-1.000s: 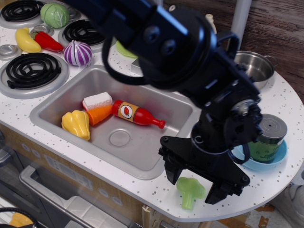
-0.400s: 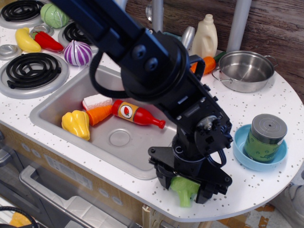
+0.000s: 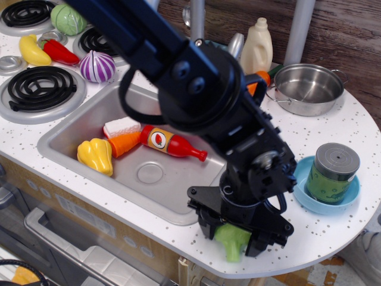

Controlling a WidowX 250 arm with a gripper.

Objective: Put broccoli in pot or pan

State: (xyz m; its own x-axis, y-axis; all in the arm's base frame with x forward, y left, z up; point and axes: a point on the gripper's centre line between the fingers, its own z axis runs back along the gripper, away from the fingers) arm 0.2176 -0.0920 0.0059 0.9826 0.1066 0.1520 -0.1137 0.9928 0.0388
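The light-green toy broccoli (image 3: 232, 241) lies on the white counter near its front edge, right of the sink. My black gripper (image 3: 234, 233) is down over it, its fingers closed against both sides of the crown, with the stem sticking out below. The shiny steel pot (image 3: 306, 88) with two small handles stands empty at the back right of the counter, far from the gripper.
A blue bowl (image 3: 302, 189) holding a can (image 3: 333, 171) sits just right of the gripper. The sink (image 3: 149, 173) holds a red bottle, an orange carrot piece, a white block and a yellow pepper. A white bottle (image 3: 258, 44) stands behind the arm. Stove burners and vegetables are at the far left.
The gripper dropped onto the broccoli and its fingers closed around the crown. Since 0.4 s ago it has barely shifted.
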